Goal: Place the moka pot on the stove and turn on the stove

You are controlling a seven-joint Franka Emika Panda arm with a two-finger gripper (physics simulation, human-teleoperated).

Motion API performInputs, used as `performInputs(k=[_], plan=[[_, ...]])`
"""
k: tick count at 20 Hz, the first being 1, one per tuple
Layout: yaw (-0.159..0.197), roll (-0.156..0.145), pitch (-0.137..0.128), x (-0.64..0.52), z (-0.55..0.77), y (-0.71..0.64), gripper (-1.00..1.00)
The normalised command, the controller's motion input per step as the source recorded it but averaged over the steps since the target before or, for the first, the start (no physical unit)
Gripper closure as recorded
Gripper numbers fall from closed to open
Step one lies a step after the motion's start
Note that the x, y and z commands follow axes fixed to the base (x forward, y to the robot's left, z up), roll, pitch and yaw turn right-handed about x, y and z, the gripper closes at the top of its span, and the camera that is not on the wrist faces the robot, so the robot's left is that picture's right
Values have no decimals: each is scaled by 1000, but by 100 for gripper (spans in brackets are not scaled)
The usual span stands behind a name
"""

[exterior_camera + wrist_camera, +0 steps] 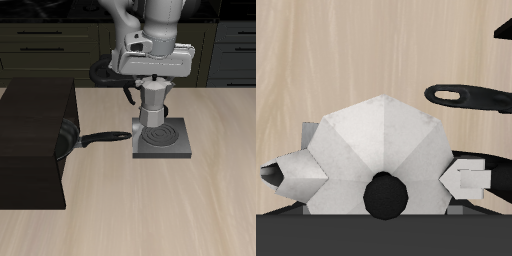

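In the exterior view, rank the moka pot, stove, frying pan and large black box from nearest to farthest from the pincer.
1. Moka pot, directly below the pincer.
2. Stove, beneath the pot.
3. Frying pan, its handle reaching toward the stove.
4. Large black box, beyond the pan at the table's side.

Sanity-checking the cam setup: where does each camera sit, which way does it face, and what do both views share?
Exterior view: in front of the table and above, facing the arm; shows arm and gripper around the moka pot over the stove, frying pan beside a black box.
Wrist view: on the gripper, looking straight down; shows the pot's lid and knob, both fingers, pan handle.
Shared: pot, pan handle, wooden table.
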Motion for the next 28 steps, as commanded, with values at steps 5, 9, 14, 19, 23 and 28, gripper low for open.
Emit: performInputs(k=[5,9,14,19,23,28], plan=[[6,26,3,-124,23,111,100],[-21,3,5,-111,10,159,100],[10,36,2,-134,-53,208,100],[-9,6,15,-148,-54,64,100],[28,13,1,-80,-84,68,100],[-5,-14,9,-20,-89,-84,100]])
